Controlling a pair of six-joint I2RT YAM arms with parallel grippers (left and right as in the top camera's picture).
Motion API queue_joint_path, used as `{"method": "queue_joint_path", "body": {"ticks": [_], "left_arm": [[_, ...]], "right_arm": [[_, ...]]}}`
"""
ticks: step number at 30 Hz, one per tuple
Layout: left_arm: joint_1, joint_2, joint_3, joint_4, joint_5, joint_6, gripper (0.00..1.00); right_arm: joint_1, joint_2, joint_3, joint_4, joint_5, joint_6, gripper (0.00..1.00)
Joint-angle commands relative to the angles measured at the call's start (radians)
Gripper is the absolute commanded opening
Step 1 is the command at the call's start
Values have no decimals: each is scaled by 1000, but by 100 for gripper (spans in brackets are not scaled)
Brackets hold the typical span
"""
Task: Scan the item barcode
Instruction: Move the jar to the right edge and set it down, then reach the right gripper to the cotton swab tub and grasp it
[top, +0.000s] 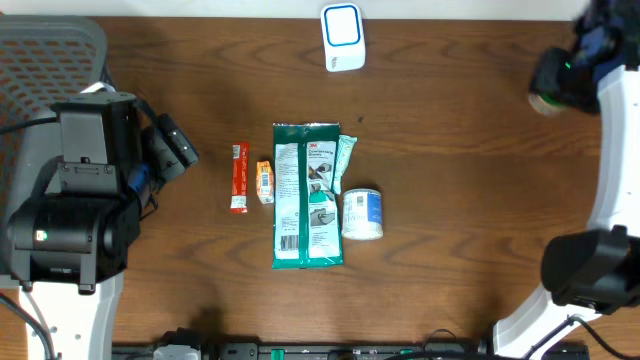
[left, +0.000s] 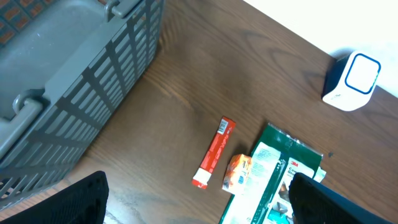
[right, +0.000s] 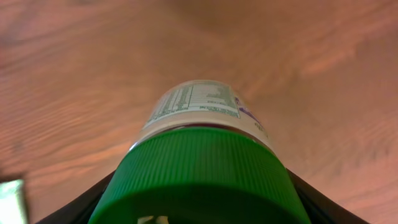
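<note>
My right gripper (top: 556, 82) hangs at the far right of the table, shut on a bottle (top: 543, 100). In the right wrist view the bottle's ribbed green cap (right: 199, 174) fills the space between the black fingers (right: 314, 198). Its white printed label (right: 196, 102) points away toward the wood. A white scanner with a blue square face (top: 342, 37) stands at the back centre, well left of the bottle; it also shows as the scanner (left: 351, 81) in the left wrist view. My left gripper (top: 176, 148) is open and empty over the wood at the left.
A green wipes pack (top: 307, 195), a white-and-blue jar (top: 362, 214), a small orange packet (top: 264, 182) and a red stick pack (top: 239, 177) lie mid-table. A grey slatted basket (left: 74, 74) sits at the far left.
</note>
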Motion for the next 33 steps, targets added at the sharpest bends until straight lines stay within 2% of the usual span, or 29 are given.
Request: {"method": "queue_joint_path", "body": {"ticks": [1, 5, 10, 18, 19, 20, 21, 22, 27, 33], "left_arm": [[3, -2, 12, -2, -12, 10, 90], [3, -2, 12, -2, -12, 10, 90], [3, -2, 12, -2, -12, 10, 90], [3, -2, 12, -2, -12, 10, 90], [3, -2, 12, -2, -12, 10, 90], [3, -2, 12, -2, -12, 10, 90], [3, -2, 12, -2, -12, 10, 90], [3, -2, 12, -2, -12, 10, 90], [3, -2, 12, -2, -12, 10, 90], [3, -2, 12, -2, -12, 10, 90]], "right_arm": [[-111, -2, -171, 73, 4, 112, 1], [-204, -2, -379, 216, -40, 123, 1], [-346, -2, -600, 385, -47, 217, 1], [-406, -2, -721, 484, -48, 239, 3], [-406, -2, -725, 487, -47, 239, 23], [-406, -2, -725, 486, -48, 238, 65], [-406, -2, -725, 486, -48, 238, 89], [-406, -2, -725, 484, -48, 238, 99], [-406, -11, -703, 451, -48, 208, 99], [-404, -87, -572, 306, -49, 200, 99]]}}
